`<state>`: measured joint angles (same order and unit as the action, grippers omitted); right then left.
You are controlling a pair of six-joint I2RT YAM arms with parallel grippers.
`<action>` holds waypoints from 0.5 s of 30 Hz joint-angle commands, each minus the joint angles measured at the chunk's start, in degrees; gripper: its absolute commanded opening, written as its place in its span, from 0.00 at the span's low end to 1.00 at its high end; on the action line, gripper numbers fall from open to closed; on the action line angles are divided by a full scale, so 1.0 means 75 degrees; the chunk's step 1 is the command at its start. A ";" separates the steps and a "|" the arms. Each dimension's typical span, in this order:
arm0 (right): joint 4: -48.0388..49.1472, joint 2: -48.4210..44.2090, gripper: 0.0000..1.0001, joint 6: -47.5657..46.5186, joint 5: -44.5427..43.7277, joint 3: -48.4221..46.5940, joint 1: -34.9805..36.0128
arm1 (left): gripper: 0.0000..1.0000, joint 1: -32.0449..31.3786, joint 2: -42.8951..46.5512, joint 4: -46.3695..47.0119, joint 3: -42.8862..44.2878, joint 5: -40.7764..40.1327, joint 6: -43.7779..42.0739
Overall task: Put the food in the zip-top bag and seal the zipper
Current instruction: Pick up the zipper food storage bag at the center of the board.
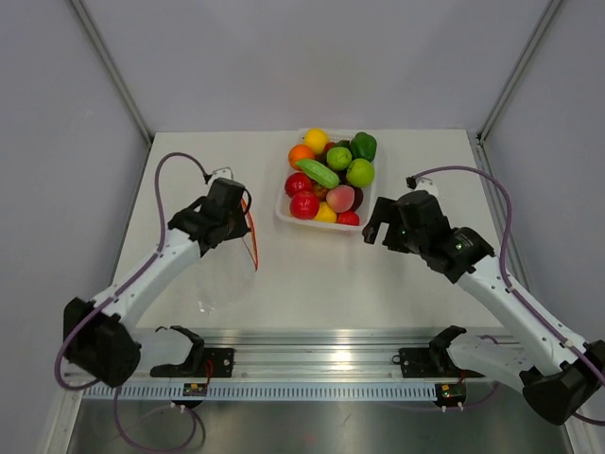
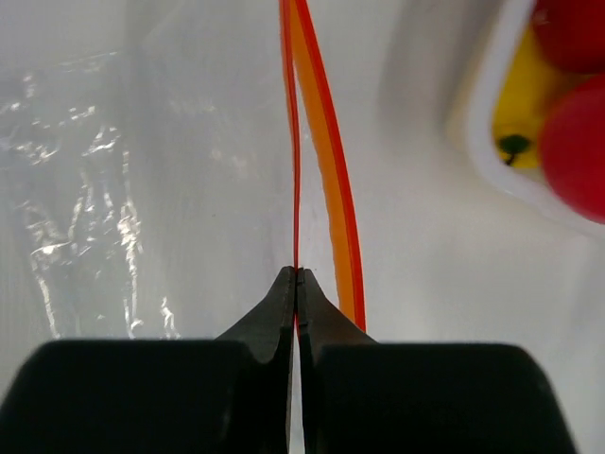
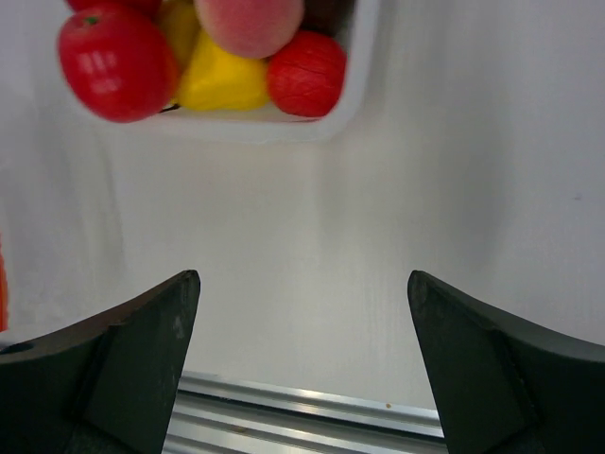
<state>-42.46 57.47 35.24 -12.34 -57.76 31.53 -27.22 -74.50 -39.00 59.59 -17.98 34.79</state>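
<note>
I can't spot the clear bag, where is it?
In the top view, the zip-top bag is left of the white tray, its zipper pinched by the left gripper.

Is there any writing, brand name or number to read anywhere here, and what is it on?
None can be read.
The white tray, the toy food, the clear bag and its zipper show no lettering.
The small boards on the front rail may carry markings, but they are too small to tell.

Place: robot lab test cell
Walls: plain grey panels (image 1: 312,57), metal corner posts (image 1: 111,66)
Floor: white table (image 1: 321,284)
Near edge: aluminium rail (image 1: 321,364), two cabled robot arms (image 1: 156,270) bolted left and right
</note>
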 commanded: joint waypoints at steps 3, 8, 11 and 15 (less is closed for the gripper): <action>0.0913 0.1005 1.00 0.0445 -0.0112 -0.1169 0.1723 | 0.00 -0.0027 0.1411 0.0992 -0.0433 0.1422 -0.0209; 0.1382 0.2179 0.96 0.0679 -0.0055 -0.2095 0.2581 | 0.00 -0.0027 0.1449 0.1040 -0.0492 0.1810 -0.0092; 0.1805 0.2824 0.93 0.0796 0.0180 -0.2446 0.2733 | 0.00 -0.0027 0.1612 0.1146 -0.0574 0.2010 -0.0045; 0.1899 0.3818 0.91 0.0820 0.0391 -0.3067 0.2932 | 0.00 -0.0027 0.1753 0.1134 -0.0575 0.2162 0.0014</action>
<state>-31.83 82.78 40.05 -11.05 -76.05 52.05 -27.24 -63.26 -33.30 55.09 -4.80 34.50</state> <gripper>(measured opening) 0.915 0.005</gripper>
